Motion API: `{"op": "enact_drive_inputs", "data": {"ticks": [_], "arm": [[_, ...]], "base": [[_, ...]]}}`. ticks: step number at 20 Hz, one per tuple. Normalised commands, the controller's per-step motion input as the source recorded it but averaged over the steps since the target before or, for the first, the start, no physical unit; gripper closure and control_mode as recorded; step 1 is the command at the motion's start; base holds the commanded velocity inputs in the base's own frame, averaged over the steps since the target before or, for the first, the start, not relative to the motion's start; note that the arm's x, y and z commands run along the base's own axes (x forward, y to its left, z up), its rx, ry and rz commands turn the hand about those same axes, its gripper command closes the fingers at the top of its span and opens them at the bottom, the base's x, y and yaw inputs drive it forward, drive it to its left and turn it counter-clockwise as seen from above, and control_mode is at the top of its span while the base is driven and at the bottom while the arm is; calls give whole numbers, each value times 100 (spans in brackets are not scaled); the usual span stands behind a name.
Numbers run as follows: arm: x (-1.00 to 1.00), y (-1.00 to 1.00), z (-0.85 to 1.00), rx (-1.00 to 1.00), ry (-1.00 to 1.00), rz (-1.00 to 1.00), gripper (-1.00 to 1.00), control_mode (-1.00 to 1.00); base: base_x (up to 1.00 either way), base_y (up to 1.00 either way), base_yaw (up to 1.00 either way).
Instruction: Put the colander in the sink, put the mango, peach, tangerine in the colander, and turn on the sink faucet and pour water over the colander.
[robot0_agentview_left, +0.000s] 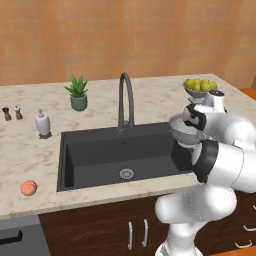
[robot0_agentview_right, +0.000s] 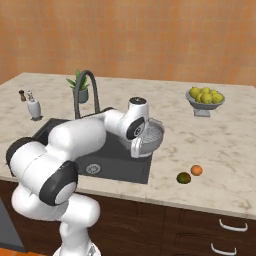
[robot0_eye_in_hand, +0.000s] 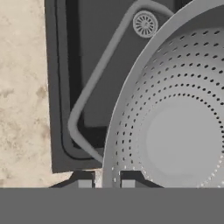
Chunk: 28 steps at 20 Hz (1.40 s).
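Jaws pinch the colander (robot0_eye_in_hand: 175, 131) rim above the sink (robot0_eye_in_hand: 87, 65) edge.

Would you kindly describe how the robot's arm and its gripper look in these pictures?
The arm is built of glossy white rounded segments joined by dark grey to black bands at the joints. The gripper ends in two small dark jaws with squared grey tips. No cables or markings can be made out.

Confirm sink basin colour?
Matte black sink, clearest in the left base view.
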Motion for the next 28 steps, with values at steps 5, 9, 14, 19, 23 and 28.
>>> {"op": "enact_drive_inputs", "data": {"ticks": [5,9,14,19,23,28], "arm": [[-10,61,0,0,3,34,100,-100],[10,53,-5,1,3,38,100,-100],[32,45,-10,2,8,41,100,-100],[44,37,-17,1,11,40,100,-100],[48,39,-24,0,10,34,100,-100],[28,45,-36,0,1,30,100,-100]], "base": [[0,0,0],[0,0,0],[0,0,0],[0,0,0],[0,0,0],[0,0,0]]}}
